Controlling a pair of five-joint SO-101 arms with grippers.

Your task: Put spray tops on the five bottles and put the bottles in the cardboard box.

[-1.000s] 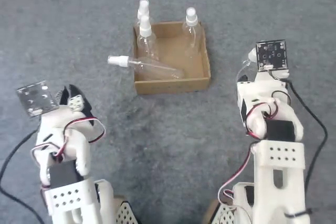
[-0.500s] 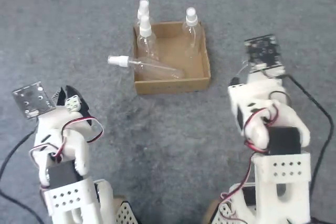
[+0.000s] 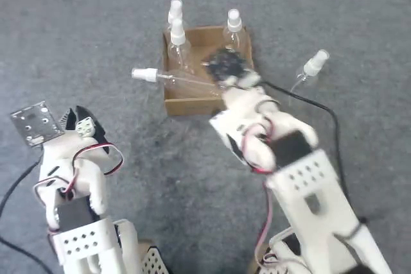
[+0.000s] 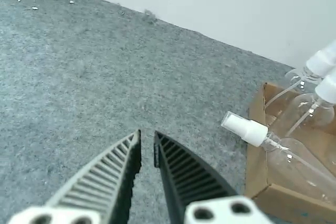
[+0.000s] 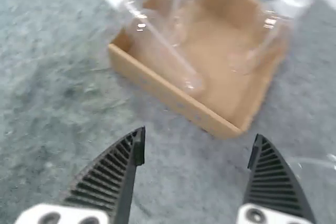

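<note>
The cardboard box sits at the table's far middle. Three capped clear bottles stand in it, and a fourth lies across its left wall with its spray top sticking out. One of the standing bottles is in the box's back left corner. One more stands on the carpet to the box's right. My right arm leans over the box's front edge; its gripper hangs open and empty above the front wall. My left gripper is shut over bare carpet at the near left.
Grey carpet covers the table up to a pale wall at the back. The right arm's cable trails across the carpet near the lone standing bottle. Both arm bases stand at the near edge.
My right arm has swung left from the table's right side to the box front, uncovering the bottle standing right of the box. The left arm drifted slightly left.
</note>
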